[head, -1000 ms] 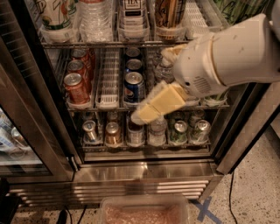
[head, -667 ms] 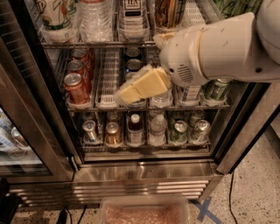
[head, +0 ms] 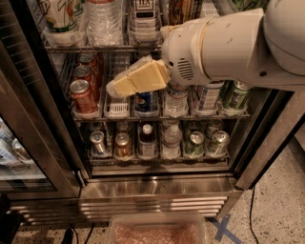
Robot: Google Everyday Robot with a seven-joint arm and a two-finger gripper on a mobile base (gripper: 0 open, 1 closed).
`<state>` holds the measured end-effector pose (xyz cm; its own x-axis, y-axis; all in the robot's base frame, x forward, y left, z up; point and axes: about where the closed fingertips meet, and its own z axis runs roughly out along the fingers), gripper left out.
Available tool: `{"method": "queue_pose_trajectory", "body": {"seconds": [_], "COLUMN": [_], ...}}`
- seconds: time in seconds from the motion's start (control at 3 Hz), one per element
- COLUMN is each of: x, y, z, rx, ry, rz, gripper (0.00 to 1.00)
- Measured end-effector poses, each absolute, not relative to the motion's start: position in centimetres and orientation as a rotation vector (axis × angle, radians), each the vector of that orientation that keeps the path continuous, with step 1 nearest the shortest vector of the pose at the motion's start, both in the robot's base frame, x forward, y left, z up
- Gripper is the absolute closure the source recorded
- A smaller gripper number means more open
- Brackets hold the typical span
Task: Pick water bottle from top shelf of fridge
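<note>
**Still reaching: gripper just under the top shelf, bottle not yet taken**

Camera view: the step in hand looks like the approach. The gripper (head: 117,87) hangs in front of the middle rack, its tan tip pointing left, just below the wire edge of the top shelf (head: 71,48). Whether it is wide or narrow I cannot tell, but nothing shows in its hold. The water bottle (head: 102,23), clear and ribbed, stands on that top shelf between a white printed cup (head: 60,16) and a dark-labelled bottle (head: 144,14), above and slightly left of the gripper tip and apart from it. Red soda cans (head: 83,94) sit on the rack below it. The fridge (head: 152,188) stands open, with a plastic tub (head: 157,228) on the floor in front.

Next, I judge, the tip must rise to the bottle's body and push in between its two close neighbours without knocking them.

Compared with a second ago, the gripper has climbed from the lower part of the middle rack and swung left; the bottle and cans have not shifted.
</note>
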<state>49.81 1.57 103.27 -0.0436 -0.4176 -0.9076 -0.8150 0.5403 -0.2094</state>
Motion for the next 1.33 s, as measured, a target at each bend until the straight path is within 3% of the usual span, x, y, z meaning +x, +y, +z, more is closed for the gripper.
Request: {"method": "queue_pose_trajectory", "body": {"seconds": [1.0, 1.33], "x": [51.9, 50.7], "y": [10.4, 12.3], "z": [105.1, 104.3], "rx": [-0.829, -0.761], "ry": [1.507, 1.524], "rz": [0.470, 0.384], "gripper": [0.00, 0.00]}}
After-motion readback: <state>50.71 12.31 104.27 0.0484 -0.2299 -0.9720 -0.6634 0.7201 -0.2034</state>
